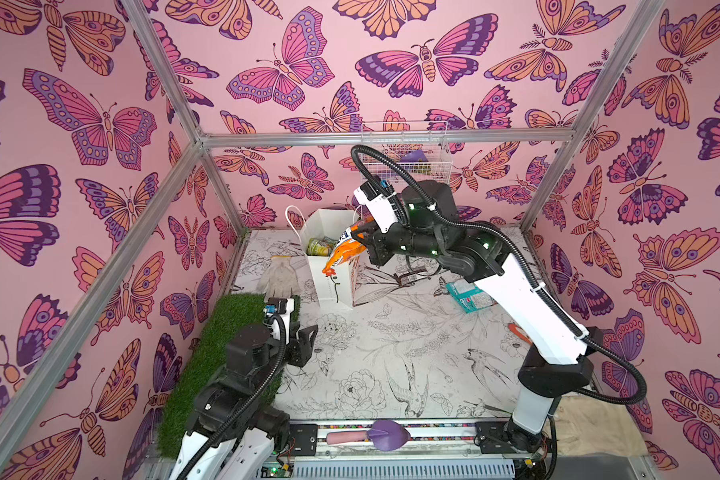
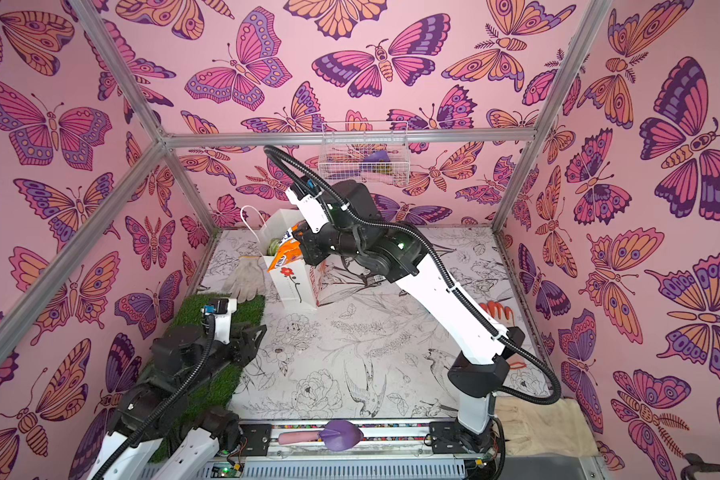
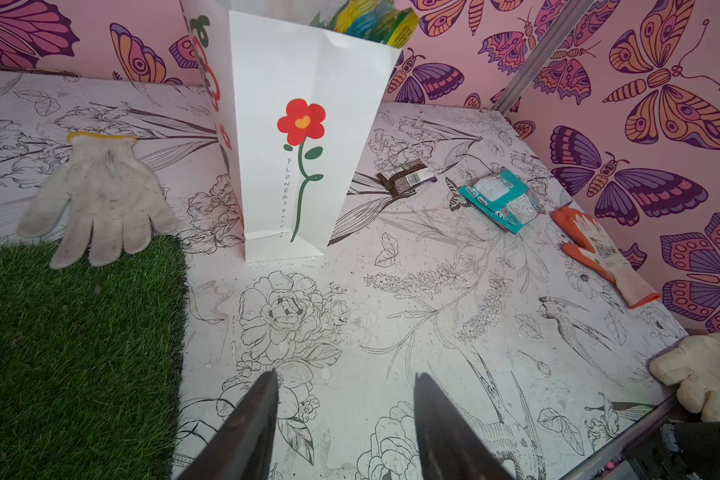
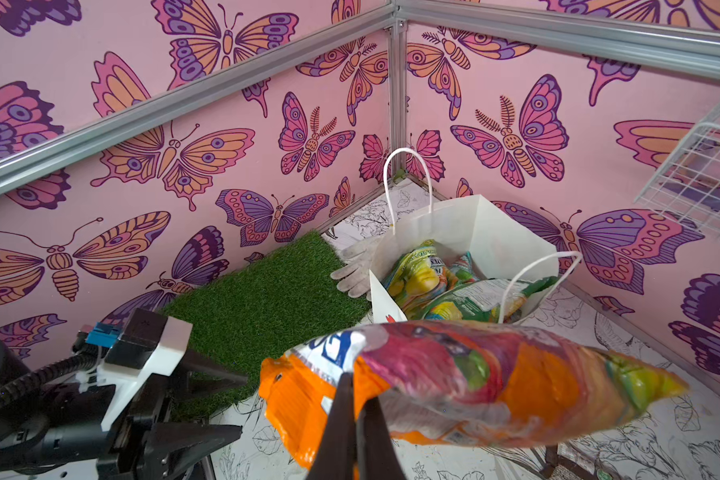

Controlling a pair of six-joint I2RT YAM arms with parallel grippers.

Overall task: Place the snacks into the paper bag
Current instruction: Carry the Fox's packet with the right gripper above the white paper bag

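Note:
The white paper bag (image 1: 334,291) (image 3: 308,83) with the red flower stands upright at the back left of the table, mouth open. Yellow-green snacks (image 4: 416,274) (image 1: 319,247) lie inside it. My right gripper (image 1: 360,241) (image 4: 360,390) is shut on an edge of the orange snack bag (image 1: 341,253) (image 2: 285,254) (image 4: 495,386), which hangs tilted just above the bag's near rim. A teal packet (image 3: 499,199) (image 1: 470,296) and a dark brown bar (image 3: 404,178) lie on the table right of the bag. My left gripper (image 3: 346,378) (image 1: 304,345) hovers open and empty by the grass mat.
A green grass mat (image 1: 225,332) covers the left side, with a white glove (image 3: 96,199) at its far edge. An orange glove (image 3: 599,249) lies by the right wall. A white wire basket (image 1: 408,158) hangs on the back wall. A purple tool (image 1: 385,434) rests on the front rail.

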